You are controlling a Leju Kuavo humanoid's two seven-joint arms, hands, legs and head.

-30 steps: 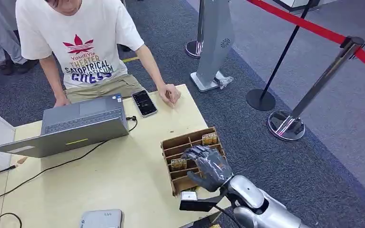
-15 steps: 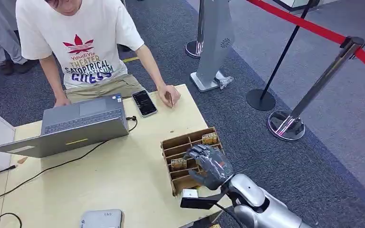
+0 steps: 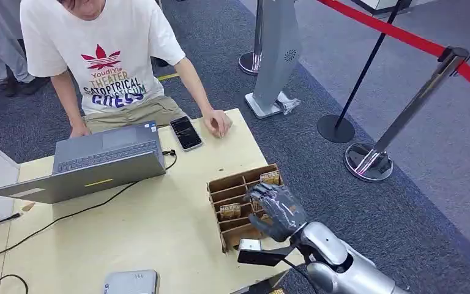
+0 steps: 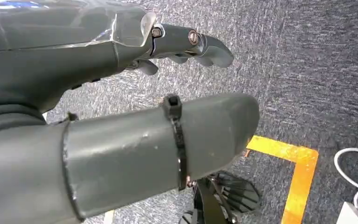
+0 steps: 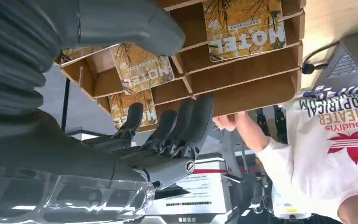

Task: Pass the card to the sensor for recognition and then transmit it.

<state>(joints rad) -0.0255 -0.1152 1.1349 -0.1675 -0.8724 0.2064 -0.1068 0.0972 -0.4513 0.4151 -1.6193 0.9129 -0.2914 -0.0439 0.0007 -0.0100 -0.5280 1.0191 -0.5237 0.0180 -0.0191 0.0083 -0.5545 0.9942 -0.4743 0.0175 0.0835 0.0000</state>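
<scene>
Right hand point(image 3: 276, 210) poised over the right half of the cardboard card rack point(image 3: 220, 187), fingers point(image 5: 186, 122) spread and reaching down toward the compartments, thumb apart from them, nothing held. In the right wrist view, fingertips just short of the rack's dividers, one dark finger lying against a card; contact with the others impossible to tell.

Hotel cards inside the rack: a far card point(image 3: 270, 177) at the rack's 1 o'clock corner, upright in its slot; a middle card point(image 3: 230, 211) near the rack's centre, leaning in its compartment. In the right wrist view, three cards: a large card point(image 5: 244, 26) printed "HOTEL", a tilted card point(image 5: 142, 68) in the neighbouring slot, and a third card point(image 5: 127, 105) partly behind the fingers.

Rack sitting toward 4 o'clock on the pale table point(image 3: 147, 226). Grey card reader point(image 3: 131, 282) at the table's 6 o'clock edge, well apart from the rack. Open laptop point(image 3: 92, 160) at 10 o'clock, black phone point(image 3: 186, 132) at 12 o'clock, person's hand point(image 3: 218, 121) resting just beside the phone.

Left hand point(image 4: 121, 116) hanging over dark carpet, fingers partly extended and apart, empty.
</scene>
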